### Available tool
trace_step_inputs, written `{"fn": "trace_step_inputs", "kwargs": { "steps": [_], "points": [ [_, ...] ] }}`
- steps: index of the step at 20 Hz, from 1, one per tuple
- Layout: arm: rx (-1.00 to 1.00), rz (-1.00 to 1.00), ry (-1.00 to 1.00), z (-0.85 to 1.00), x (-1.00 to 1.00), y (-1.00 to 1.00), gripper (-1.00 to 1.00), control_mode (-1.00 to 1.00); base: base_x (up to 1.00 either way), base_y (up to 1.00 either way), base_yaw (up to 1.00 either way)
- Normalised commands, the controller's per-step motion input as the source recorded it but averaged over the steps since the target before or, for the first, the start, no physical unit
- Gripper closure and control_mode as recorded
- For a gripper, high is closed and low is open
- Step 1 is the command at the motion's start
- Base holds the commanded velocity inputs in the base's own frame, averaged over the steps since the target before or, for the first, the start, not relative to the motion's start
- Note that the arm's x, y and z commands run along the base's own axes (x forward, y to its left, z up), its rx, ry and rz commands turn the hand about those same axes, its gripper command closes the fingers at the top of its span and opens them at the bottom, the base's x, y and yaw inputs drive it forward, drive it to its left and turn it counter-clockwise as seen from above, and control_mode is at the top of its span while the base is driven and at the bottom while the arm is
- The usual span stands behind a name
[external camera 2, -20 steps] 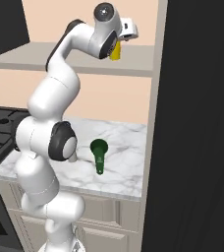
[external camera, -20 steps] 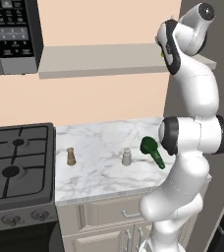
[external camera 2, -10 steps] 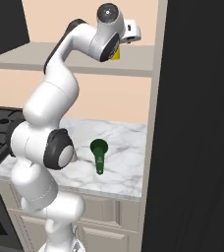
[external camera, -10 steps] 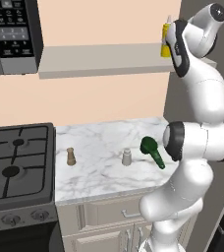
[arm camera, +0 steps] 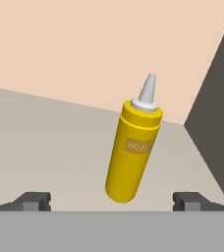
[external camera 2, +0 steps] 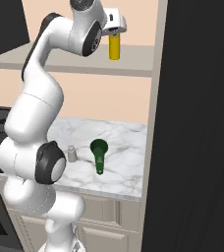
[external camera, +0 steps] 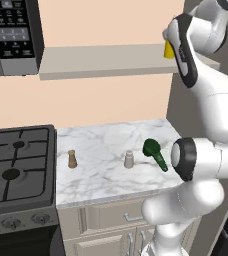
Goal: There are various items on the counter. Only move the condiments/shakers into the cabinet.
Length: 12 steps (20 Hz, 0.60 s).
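The yellow squeeze bottle [arm camera: 132, 150] stands on the cabinet shelf [external camera: 101, 60] near its right end, and it also shows as the yellow bottle [external camera 2: 114, 47] under the hand. My gripper [arm camera: 112, 198] is open, its fingertips [arm camera: 35, 199] wide on either side and clear of the bottle. From the right base view the gripper [external camera 2: 113, 33] hangs just above the bottle's top. On the counter [external camera: 106, 180] stand the brown shaker [external camera: 72, 159] and the grey shaker [external camera: 129, 159], with the dark green long-handled thing [external camera: 155, 153] to their right.
A black microwave [external camera: 11, 35] hangs left of the shelf and a black gas stove [external camera: 16, 165] adjoins the counter on the left. A dark wall [external camera 2: 202, 123] closes the right end of shelf and counter. Beige drawer fronts [external camera: 111, 220] run under the worktop.
The hand has drawn back and up from the yellow bottle, which stays standing on the shelf. The jaws have spread slightly wider. The items on the counter have not moved.
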Motion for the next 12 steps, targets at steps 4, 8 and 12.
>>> {"fn": "trace_step_inputs", "kwargs": {
  "steps": [4,8,12],
  "points": [
    [0.00,-0.16,0.00,0.06,-1.00,0.35,-1.00,-1.00,0.00,0.00,0.00],
    [0.00,-0.16,0.00,-0.22,-1.00,0.41,-1.00,-1.00,0.00,0.00,0.00],
    [0.00,-0.12,0.00,-0.68,-1.00,0.33,-1.00,-1.00,0.00,0.00,0.00]
  ]
}}
